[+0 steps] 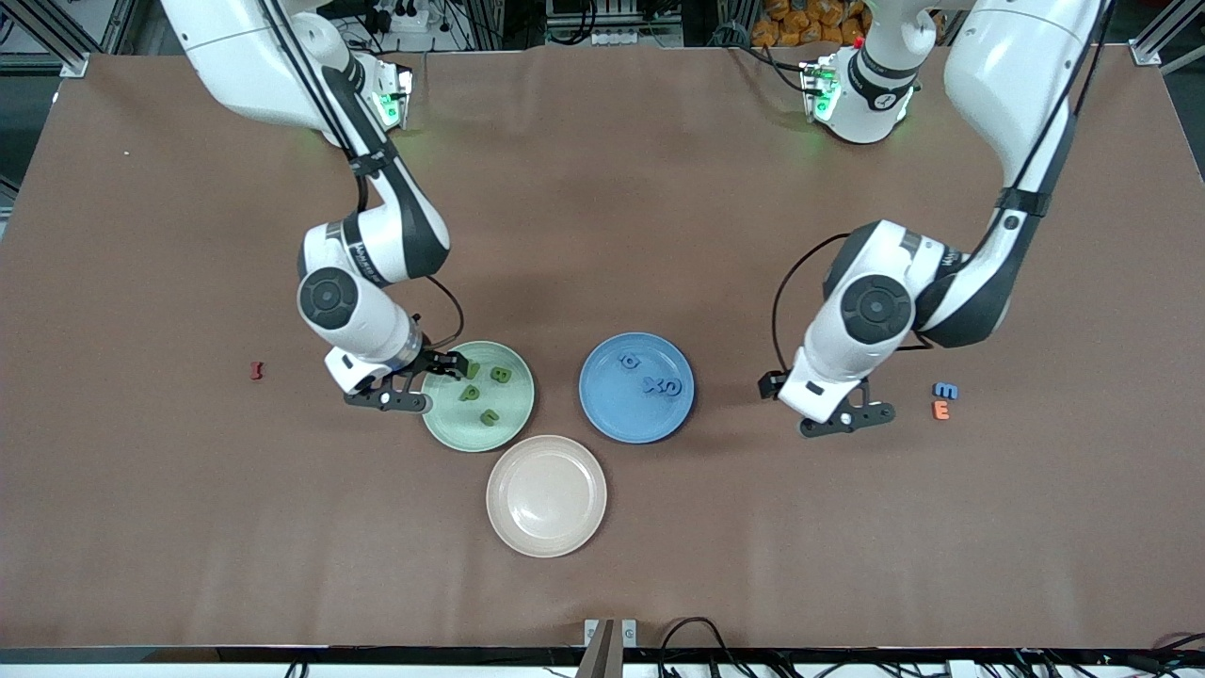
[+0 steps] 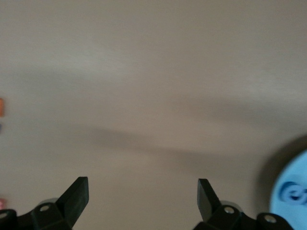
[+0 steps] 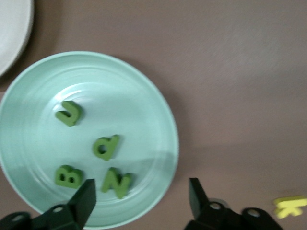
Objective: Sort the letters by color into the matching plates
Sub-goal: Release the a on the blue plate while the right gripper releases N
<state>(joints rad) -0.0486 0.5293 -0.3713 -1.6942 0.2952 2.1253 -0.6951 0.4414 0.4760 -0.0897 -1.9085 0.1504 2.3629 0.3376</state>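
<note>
The pale green plate [image 1: 513,407] [image 3: 139,110] holds dark green letters: N [image 1: 471,371] [image 3: 116,182], B [image 1: 501,375] [image 3: 67,176], P [image 1: 469,393] [image 3: 105,146] and U [image 1: 489,417] [image 3: 69,113]. My right gripper [image 1: 450,365] [image 3: 141,188] hangs open over that plate's rim, just above the N, holding nothing. The blue plate [image 1: 621,416] [image 2: 293,175] carries three blue letters [image 1: 651,384]. A blue E [image 1: 945,390] lies on the table toward the left arm's end. My left gripper [image 1: 770,384] [image 2: 143,184] is open and empty over bare table between the blue plate and that E.
A beige-pink plate [image 1: 546,495] sits nearer the front camera, between the two coloured plates. An orange E [image 1: 940,410] lies close to the blue E. A red letter [image 1: 256,370] lies toward the right arm's end, and a yellow K [image 3: 290,206] shows near the right gripper.
</note>
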